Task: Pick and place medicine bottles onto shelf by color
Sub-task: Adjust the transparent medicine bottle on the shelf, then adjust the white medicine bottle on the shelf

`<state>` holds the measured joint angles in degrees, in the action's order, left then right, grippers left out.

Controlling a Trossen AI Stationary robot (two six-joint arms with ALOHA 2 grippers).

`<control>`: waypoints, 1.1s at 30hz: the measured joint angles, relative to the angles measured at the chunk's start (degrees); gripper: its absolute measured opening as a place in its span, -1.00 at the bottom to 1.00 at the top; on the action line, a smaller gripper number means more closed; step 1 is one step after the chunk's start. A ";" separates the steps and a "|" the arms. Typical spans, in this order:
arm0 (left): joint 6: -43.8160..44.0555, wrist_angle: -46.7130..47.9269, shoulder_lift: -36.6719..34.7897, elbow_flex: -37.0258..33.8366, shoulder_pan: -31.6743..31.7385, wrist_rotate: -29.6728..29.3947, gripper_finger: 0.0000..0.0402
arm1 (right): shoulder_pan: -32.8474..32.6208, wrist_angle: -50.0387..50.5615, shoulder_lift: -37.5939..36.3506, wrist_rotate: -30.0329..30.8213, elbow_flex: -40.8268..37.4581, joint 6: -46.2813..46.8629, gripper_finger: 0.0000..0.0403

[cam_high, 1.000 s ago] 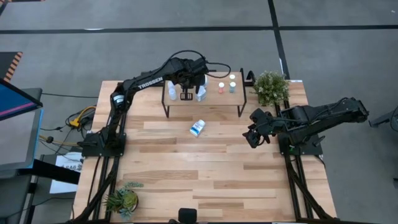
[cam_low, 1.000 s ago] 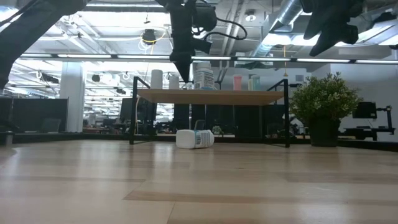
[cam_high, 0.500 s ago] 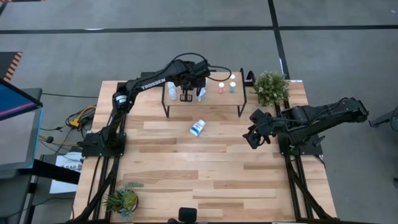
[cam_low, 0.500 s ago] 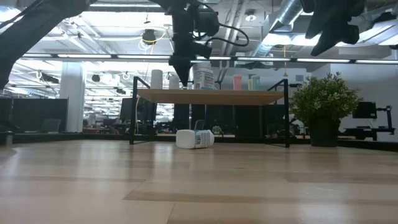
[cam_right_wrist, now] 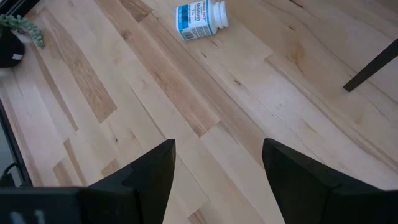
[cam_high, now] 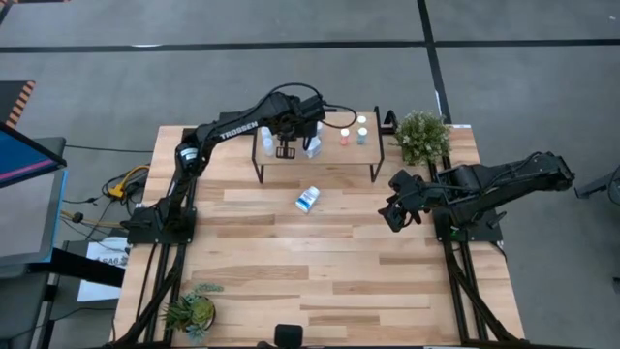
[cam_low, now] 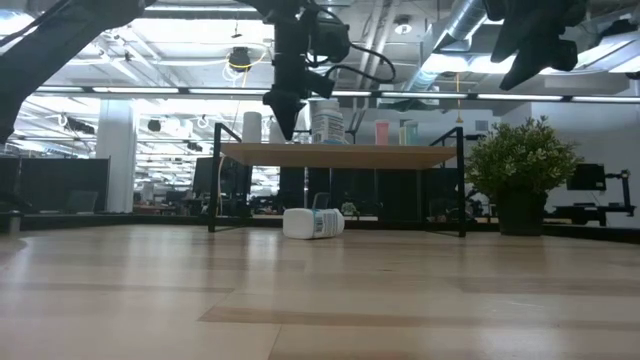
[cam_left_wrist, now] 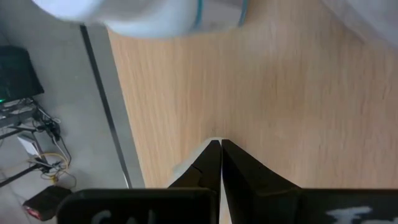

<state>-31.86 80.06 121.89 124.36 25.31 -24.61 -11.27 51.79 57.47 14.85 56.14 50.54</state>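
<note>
High view sits above, looking straight down on the whole plank table, both arms, grey floor around. Low view sits at tabletop height, level across the planks into an office behind; arms drop in from the top edge. Both share the shelf, the lying white bottle and the potted plant. Left wrist view is very close over the shelf top, pointing down past the left gripper, fingers together. Right wrist view looks down from higher past the right gripper, fingers apart, sharing the lying bottle with the high view.
</note>
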 joint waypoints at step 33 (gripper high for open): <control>1.74 1.69 0.13 7.87 -1.02 0.87 -1.00 | 0.00 -0.02 0.00 -0.04 0.00 0.01 0.31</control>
<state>-30.11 81.75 122.02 132.23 24.30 -23.75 -11.27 51.77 57.47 14.81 56.14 50.55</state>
